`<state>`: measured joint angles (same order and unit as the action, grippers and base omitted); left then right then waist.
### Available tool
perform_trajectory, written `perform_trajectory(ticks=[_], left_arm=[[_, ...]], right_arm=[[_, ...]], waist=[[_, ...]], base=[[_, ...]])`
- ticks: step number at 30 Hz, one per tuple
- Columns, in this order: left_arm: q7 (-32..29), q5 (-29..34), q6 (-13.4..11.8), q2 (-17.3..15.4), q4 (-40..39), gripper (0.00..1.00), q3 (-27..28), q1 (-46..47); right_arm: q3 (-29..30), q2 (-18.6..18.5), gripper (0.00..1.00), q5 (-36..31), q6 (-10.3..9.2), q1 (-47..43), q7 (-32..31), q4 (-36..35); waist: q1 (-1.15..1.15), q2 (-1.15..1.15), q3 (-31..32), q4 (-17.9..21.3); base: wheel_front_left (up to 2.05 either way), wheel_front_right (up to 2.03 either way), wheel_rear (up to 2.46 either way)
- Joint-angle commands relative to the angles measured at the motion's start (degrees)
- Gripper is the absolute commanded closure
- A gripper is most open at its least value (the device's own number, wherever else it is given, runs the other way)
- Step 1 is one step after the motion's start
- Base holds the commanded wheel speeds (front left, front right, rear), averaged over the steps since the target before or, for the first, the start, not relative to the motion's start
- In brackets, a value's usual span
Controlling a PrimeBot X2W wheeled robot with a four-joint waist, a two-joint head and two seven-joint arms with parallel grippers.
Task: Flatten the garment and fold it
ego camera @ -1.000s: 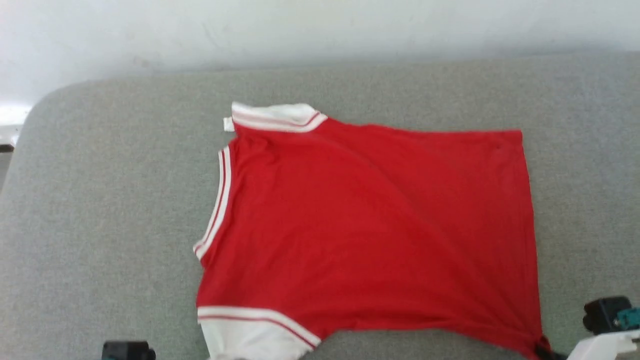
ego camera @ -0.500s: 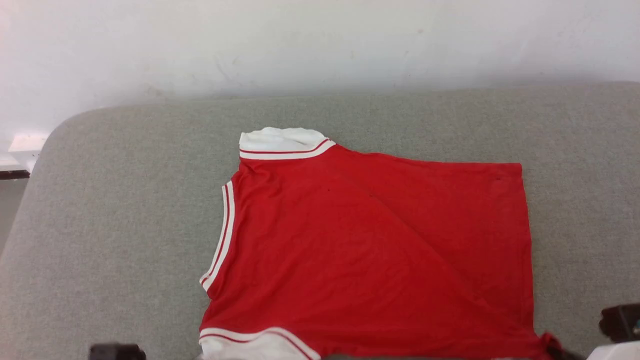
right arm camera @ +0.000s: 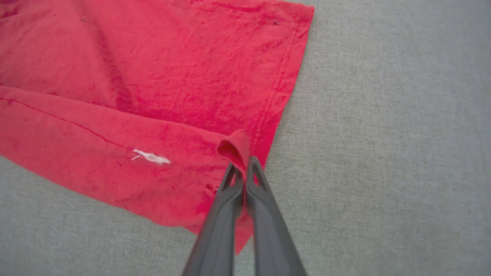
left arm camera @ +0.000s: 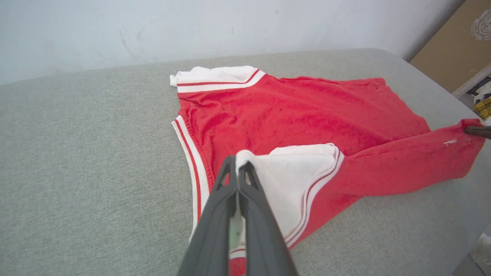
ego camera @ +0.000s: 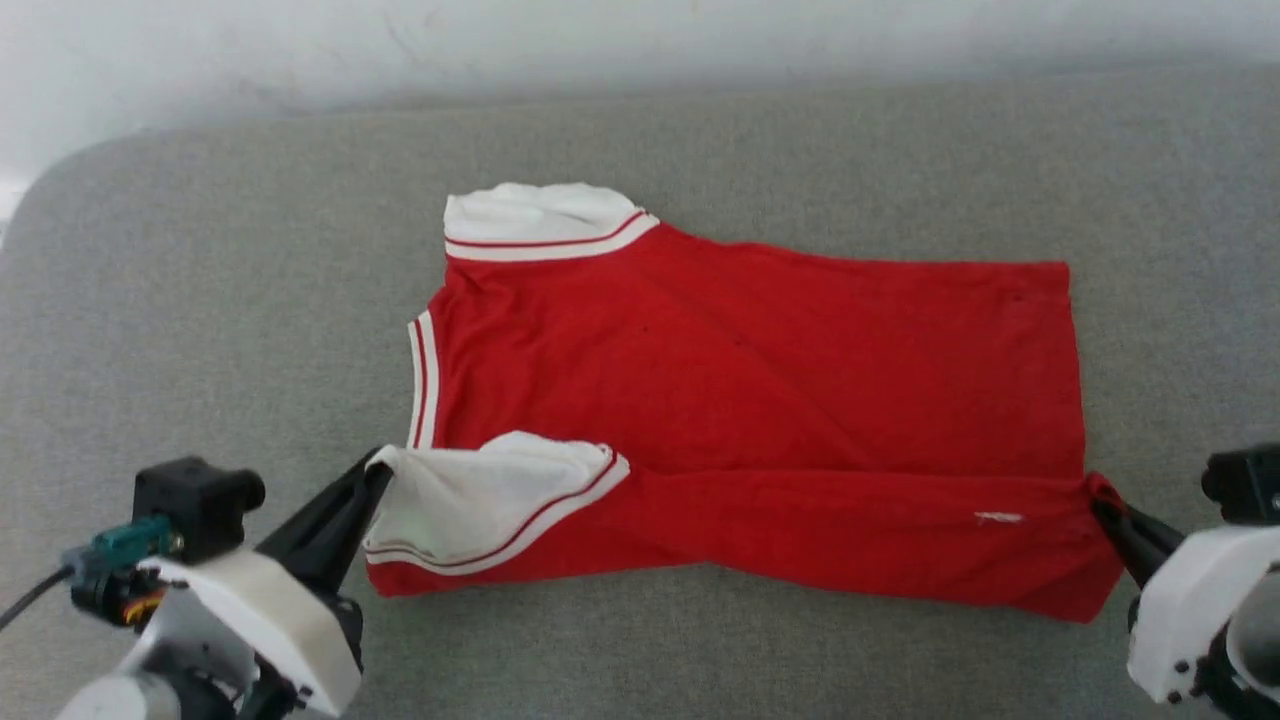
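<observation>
Overall: a red shirt (ego camera: pixel 760 380) lies spread on a grey padded surface (ego camera: pixel 200 300), with a pale wall (ego camera: pixel 600 40) running behind it.
Shirt position: it sits about mid-surface, its neck end toward the robot's left and its hem toward the right, plain red side up.
Shirt shape: the far part lies mostly flat. The near long edge is drawn up into a strip running between the two grippers, and a crease divides that strip from the flat part.
Left gripper (ego camera: pixel 378 475): its two dark fingers are pressed tight together on the edge of the white near sleeve (ego camera: pixel 470 505). The pinched cloth is raised well off the surface.
Right gripper (ego camera: pixel 1100 505): its fingers are closed on the near hem corner (right arm camera: pixel 234 147), and a small fold of red cloth bunches up at the tips.
Near sleeve: it is turned in over the red body, its red and white striped trim curving along the inner side.
Far sleeve (ego camera: pixel 530 215): white with a red stripe, it lies flat at the far edge.
Neck trim (ego camera: pixel 422 380): a white and red band on the left end, between the two sleeves.
White fleck (ego camera: pixel 998 517): a small pale scrap on the raised strip, near the hem; I cannot tell what it is.
Brown board (left arm camera: pixel 452 50): it stands beyond the surface's far right corner.
</observation>
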<state>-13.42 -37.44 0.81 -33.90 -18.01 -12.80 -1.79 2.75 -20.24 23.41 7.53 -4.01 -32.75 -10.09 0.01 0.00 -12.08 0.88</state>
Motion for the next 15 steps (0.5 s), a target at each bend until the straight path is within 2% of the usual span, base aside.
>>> perform_trajectory(ticks=[1, 9, 15], left_arm=[[-0.70, 0.26, 1.22, 0.02, 1.98, 1.00, -0.79, 3.10], [-1.47, 1.34, 3.68, 0.71, 10.99, 1.00, -3.76, 11.50], [-2.78, 1.71, 4.63, 1.28, 17.23, 1.00, -6.35, 14.34]], right_arm=[[-1.03, -0.66, 1.00, -0.48, -0.04, 2.75, -0.30, 1.17], [-4.47, -2.68, 1.00, -0.29, -0.04, 10.86, -3.15, 6.91], [-5.47, -2.88, 1.00, 0.74, -0.04, 13.23, -7.08, 9.84]], waist=[[-0.01, 0.00, -4.14, 1.26], [-0.01, 0.00, -9.64, 1.52], [-0.01, 0.00, -11.61, 0.89]], base=[[0.00, 0.00, 0.00], [0.00, 0.00, 0.00], [0.00, 0.00, 0.00]])
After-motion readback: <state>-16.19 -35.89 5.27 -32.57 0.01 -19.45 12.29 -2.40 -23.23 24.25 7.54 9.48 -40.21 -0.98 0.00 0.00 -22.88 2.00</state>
